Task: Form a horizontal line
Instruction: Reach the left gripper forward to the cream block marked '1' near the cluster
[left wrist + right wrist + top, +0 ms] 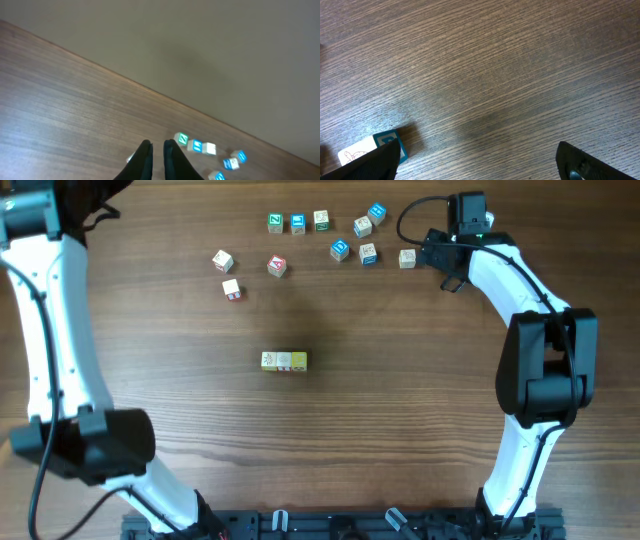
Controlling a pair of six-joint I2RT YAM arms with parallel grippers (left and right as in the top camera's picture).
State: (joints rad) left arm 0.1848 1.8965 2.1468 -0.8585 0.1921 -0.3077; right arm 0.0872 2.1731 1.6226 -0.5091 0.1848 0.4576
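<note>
A short row of three cubes [285, 361] lies side by side at mid-table, cream faced, with the right one yellowish [299, 361]. My left gripper [157, 145] hovers above the wood near the far edge, its dark fingers [145, 159] almost together with nothing between them. My right gripper [479, 147] is low over the table at the back right and spread wide, with only bare wood between its fingertips. A blue-faced cube [385, 145] sits against its left finger [370, 165]. In the overhead view that gripper [432, 256] is right beside a cream cube [407, 258].
Loose cubes are scattered along the back: green and blue faced ones [297, 222], blue ones [340, 249] [376, 213], and red-marked ones [277, 266] [231, 289] [222, 260]. The left wrist view shows several of them [197, 145] and the table's far edge [150, 90].
</note>
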